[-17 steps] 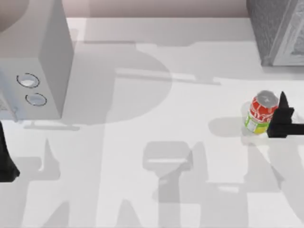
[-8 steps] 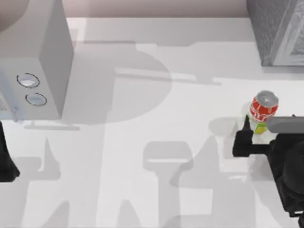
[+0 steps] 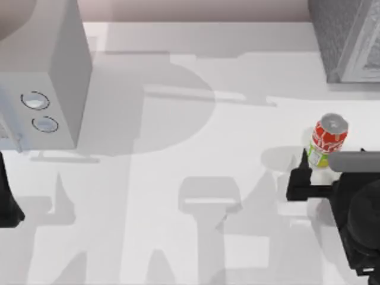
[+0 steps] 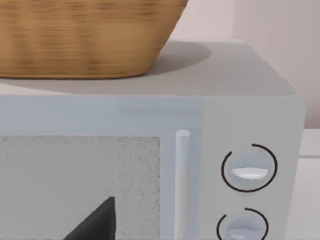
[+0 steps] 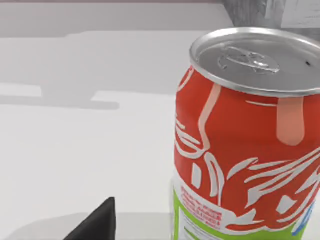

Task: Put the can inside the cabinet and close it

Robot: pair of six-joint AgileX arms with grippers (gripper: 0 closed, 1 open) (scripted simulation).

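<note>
1. Starting at the desk's [image 3: 178,89] left: the left tool [image 3: 9,205] sits parked at the left edge, below the smooth pale box with two dials [image 3: 41,113]. Position unchanged across the last second. Left wrist view shows that box's front [image 4: 150,165], a wicker basket [image 4: 85,35] on top of it, and one dark fingertip [image 4: 97,225]; I cannot tell whether this tool is spread or pressed together.

2. Centre of desk: only arm shadows, nothing of the task here.

3. Right side: the can [image 3: 326,141] stands upright on the desk, below the cabinet [image 3: 341,35] in the far right corner and well apart from it. It appears to sit where it did a second ago.

4. The change is the right tool [image 3: 317,172]. A second ago a dark finger showed at the can's right side; now the arm body is in from the lower right and one finger [image 3: 303,172] stands left of the can's base. Right wrist view has the can [image 5: 250,140] large and close, one fingertip [image 5: 97,222] beside it.

5. State of right tool: looks spread around the can, not yet pinching. The second finger is hidden, so this is a judgement.

6. Meaning for task: approach seems nearly done; grasp, carry to cabinet, and door closing all remain.
</note>
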